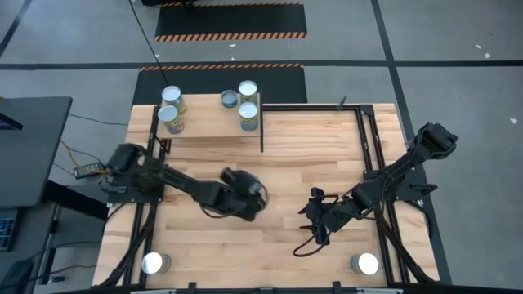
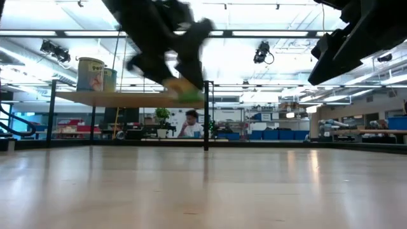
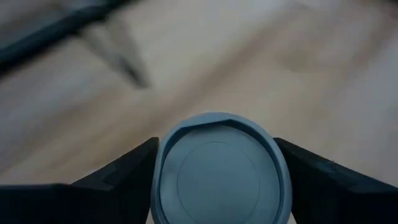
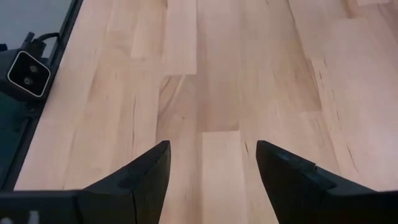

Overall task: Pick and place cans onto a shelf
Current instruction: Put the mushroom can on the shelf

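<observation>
My left gripper point(image 1: 245, 196) is above the table's middle, shut on a can whose silver round end point(image 3: 221, 168) faces the wrist camera. The can's yellow-green label point(image 2: 183, 91) shows below the fingers in the low view. The gripper hides the can in the high view. The wooden shelf point(image 1: 208, 124) stands on black legs at the far edge, left of centre. Several cans point(image 1: 248, 114) stand on it. My right gripper point(image 1: 315, 224) hovers open and empty over bare wood point(image 4: 211, 168), right of centre. My left gripper pinches the can between its two fingers point(image 3: 127, 177), one on each side of the can's curved wall point(image 3: 163, 171). The can's round end faces back toward the wrist. The can is lifted clear of the table point(image 2: 183, 91), about level with the shelf board.
One can point(image 1: 155, 263) stands near the table's near left corner and another point(image 1: 365, 264) near the near right corner. Black frame rails point(image 1: 372, 147) run along both sides of the table. A person point(image 2: 189, 124) sits far off in the room.
</observation>
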Motion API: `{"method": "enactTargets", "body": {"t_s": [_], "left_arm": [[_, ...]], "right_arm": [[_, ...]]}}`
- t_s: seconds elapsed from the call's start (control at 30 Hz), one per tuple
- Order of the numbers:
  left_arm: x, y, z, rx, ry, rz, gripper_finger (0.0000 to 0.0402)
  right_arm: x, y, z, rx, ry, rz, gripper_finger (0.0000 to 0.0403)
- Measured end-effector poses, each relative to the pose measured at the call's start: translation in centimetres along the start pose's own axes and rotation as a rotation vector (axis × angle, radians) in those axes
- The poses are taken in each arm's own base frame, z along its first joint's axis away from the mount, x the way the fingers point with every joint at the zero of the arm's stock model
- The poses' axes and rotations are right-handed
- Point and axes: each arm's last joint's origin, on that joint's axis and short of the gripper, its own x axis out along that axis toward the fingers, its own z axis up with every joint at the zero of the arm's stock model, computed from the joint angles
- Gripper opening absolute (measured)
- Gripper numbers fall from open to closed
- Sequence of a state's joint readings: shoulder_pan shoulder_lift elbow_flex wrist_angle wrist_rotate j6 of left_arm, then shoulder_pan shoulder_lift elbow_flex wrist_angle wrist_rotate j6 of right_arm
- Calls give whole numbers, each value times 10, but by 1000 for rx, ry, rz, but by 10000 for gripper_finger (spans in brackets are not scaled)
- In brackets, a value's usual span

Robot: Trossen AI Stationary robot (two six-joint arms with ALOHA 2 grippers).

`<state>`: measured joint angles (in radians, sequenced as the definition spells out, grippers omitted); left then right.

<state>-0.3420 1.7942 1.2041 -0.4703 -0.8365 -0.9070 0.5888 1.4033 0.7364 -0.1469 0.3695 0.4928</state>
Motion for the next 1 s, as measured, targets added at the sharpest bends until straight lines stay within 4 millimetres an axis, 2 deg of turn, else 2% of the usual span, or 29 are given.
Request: {"method": "enactTargets", "body": {"t_s": [0.17, 0.3, 0.4, 0.63, 0.87, 1.0], "left_arm": [[-39, 51, 15, -156, -20, 230, 291], [-47, 85, 31, -243, -68, 367, 291], [-37, 101, 46, -311, -94, 427, 292], [4, 132, 77, -342, -85, 532, 292], [41, 168, 102, -302, 99, 468, 293], [48, 191, 112, -253, 149, 464, 293]], "right_arm": [[0, 0, 0, -6, 2, 4, 244], [0, 0, 0, -24, 1, 5, 244], [1, 0, 1, -20, -3, 6, 244], [2, -2, 5, -26, -34, 11, 244], [2, -1, 6, -19, -44, 17, 244], [0, 3, 4, -23, -43, 30, 244]]}}
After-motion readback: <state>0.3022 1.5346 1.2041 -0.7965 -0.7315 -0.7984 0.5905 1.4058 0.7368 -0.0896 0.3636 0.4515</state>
